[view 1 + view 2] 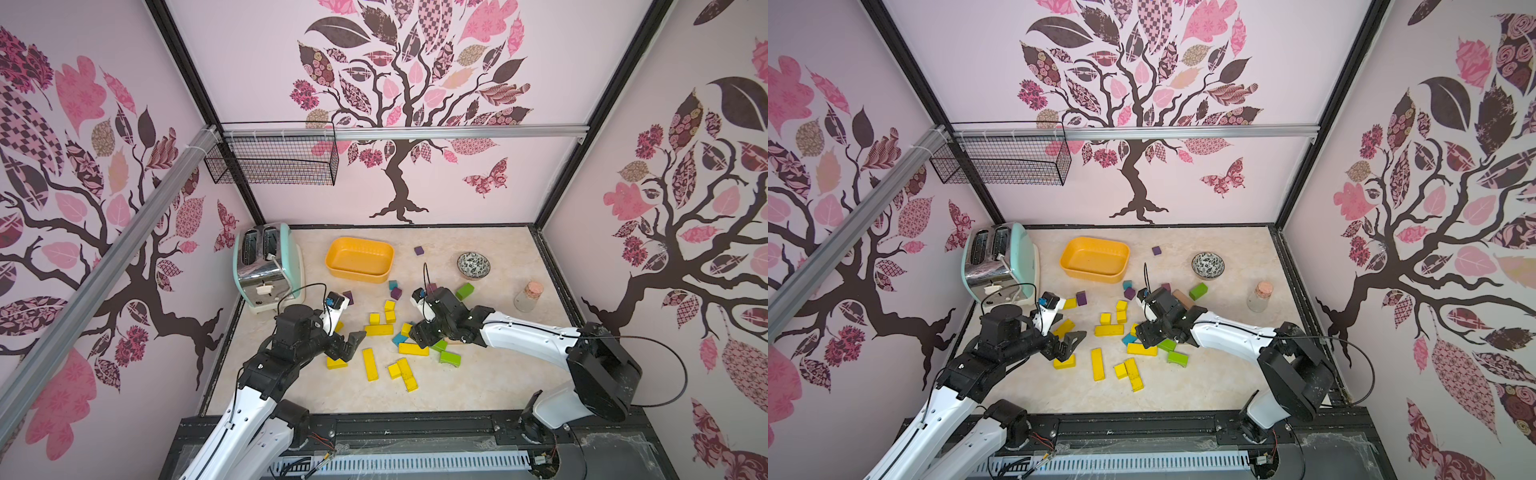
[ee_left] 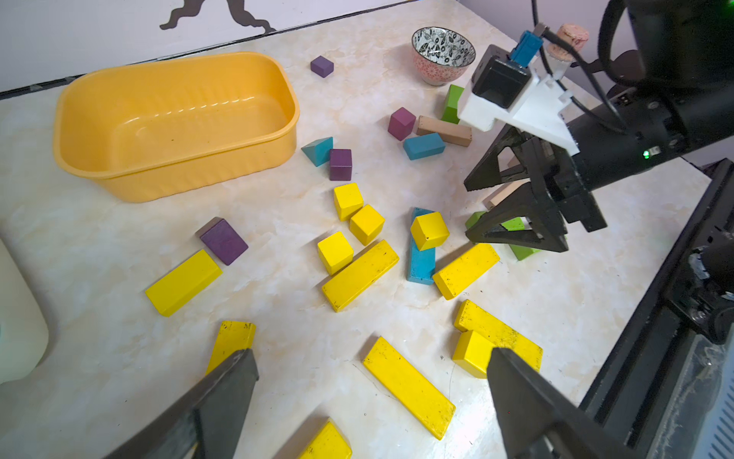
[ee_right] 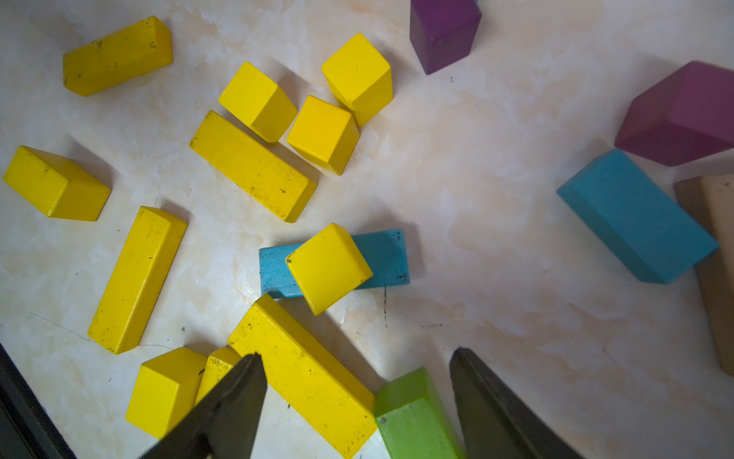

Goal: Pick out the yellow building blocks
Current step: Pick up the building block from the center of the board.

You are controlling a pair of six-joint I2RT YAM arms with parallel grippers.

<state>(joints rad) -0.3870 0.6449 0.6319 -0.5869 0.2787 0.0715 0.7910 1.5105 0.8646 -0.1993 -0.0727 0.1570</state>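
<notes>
Left hand hangs wide open and empty above the yellow building blocks, all loose on the table; right hand is part open, empty, among them. Step appears to be approach. Next: centre one block between jaws, descend, close.

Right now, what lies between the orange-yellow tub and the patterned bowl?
One small purple cube, touching neither the tub nor the bowl; it shows in both top views.
</notes>
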